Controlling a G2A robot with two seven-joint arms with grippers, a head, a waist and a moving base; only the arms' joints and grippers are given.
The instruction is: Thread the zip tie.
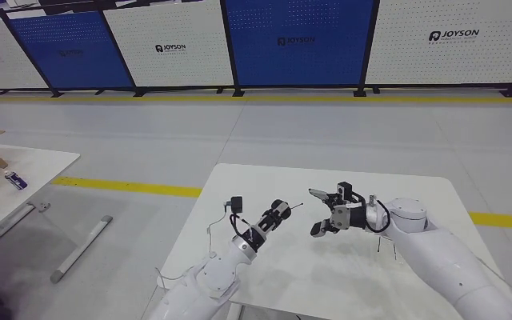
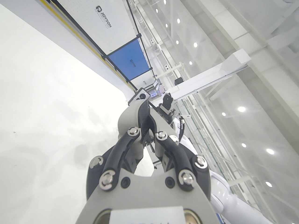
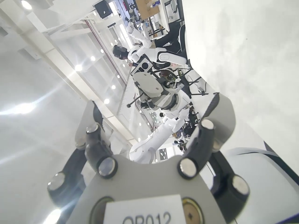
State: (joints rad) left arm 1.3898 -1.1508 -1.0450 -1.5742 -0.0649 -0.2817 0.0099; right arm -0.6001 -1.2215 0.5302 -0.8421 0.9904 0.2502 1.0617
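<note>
A thin black zip tie (image 1: 296, 206) is pinched in my left gripper (image 1: 280, 211), its free end sticking out toward the other arm. In the left wrist view, the left gripper (image 2: 143, 110) has its fingers pressed together above the white table (image 2: 46, 94). My right gripper (image 1: 319, 212) faces it a short way off over the middle of the table, open, nothing between its fingers. The right wrist view has the right gripper (image 3: 156, 113) spread wide, with the left arm's gripper (image 3: 149, 85) straight ahead beyond it.
The white table (image 1: 336, 272) carries two short dark thin pieces (image 1: 386, 248) near the right arm. A second table (image 1: 32, 172) with a small blue object (image 1: 14, 180) stands off to the left. Blue and white panels (image 1: 296, 40) close the back.
</note>
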